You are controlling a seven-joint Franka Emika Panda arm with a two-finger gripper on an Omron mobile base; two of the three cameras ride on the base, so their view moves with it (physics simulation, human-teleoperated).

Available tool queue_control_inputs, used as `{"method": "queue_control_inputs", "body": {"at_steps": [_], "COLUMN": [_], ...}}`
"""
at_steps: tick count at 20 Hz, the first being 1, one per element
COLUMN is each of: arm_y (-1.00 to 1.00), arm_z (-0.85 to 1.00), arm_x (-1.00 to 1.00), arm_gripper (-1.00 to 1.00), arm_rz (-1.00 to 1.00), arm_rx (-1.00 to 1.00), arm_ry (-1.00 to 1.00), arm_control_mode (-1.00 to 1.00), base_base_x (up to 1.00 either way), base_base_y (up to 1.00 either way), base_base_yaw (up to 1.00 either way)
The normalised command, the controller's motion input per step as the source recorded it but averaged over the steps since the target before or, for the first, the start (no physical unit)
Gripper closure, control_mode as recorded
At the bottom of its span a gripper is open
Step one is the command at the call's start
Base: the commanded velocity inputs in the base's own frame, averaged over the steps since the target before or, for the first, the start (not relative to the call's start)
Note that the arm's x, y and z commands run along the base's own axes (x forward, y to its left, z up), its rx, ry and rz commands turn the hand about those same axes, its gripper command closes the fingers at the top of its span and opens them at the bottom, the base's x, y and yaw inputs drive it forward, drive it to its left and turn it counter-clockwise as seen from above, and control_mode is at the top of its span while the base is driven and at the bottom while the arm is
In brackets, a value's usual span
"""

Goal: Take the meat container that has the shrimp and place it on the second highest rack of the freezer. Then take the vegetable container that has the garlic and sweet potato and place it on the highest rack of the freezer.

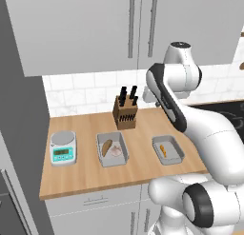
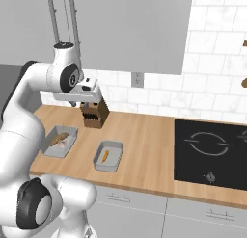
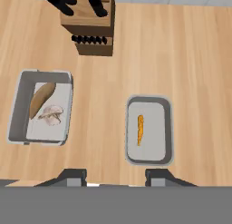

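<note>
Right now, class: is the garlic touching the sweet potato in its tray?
Cannot tell. In the hand view the garlic lies right against the sweet potato without a plain gap, but contact isn't clear.

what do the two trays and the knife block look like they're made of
Shrimp tray and vegetable tray: flat matte grey with thin raised rims and paler liners, probably metal or hard plastic; the render leaves it open. Knife block: brown with a grain-like tone matching the counter, so likely wood, with black handles on top.

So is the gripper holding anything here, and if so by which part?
Nothing is held. The gripper hangs open above the counter, its fingertips apart with only bare space between them; the shrimp tray and the vegetable tray both sit untouched below.
</note>
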Motion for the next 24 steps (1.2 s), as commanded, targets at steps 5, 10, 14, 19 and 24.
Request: {"method": "queue_control_inputs", "body": {"at_steps": [5,10,14,19,24], "arm_y": [-0.02,-0.39,-0.55,-0.43,-0.33], "arm_z": [-0.05,-0.25,-0.44,-0.54,-0.63], "arm_x": [-0.2,-0.34,-0.31,-0.17,-0.07], "arm_gripper": [-1.0,-1.0,-1.0,-1.0,-1.0], "arm_rz": [0.0,-0.18,-0.35,-0.41,-0.38], "arm_rx": [0.0,0.0,0.0,0.0,0.01], "arm_ry": [0.0,0.04,0.16,0.19,0.07], "arm_control_mode": [-1.0,-1.0,-1.0,-1.0,-1.0], "base_base_x": [0.0,0.0,0.0,0.0,0.0], "base_base_y": [0.0,0.0,0.0,0.0,0.0], "base_base_yaw": [0.0,0.0,0.0,0.0,0.0]}}
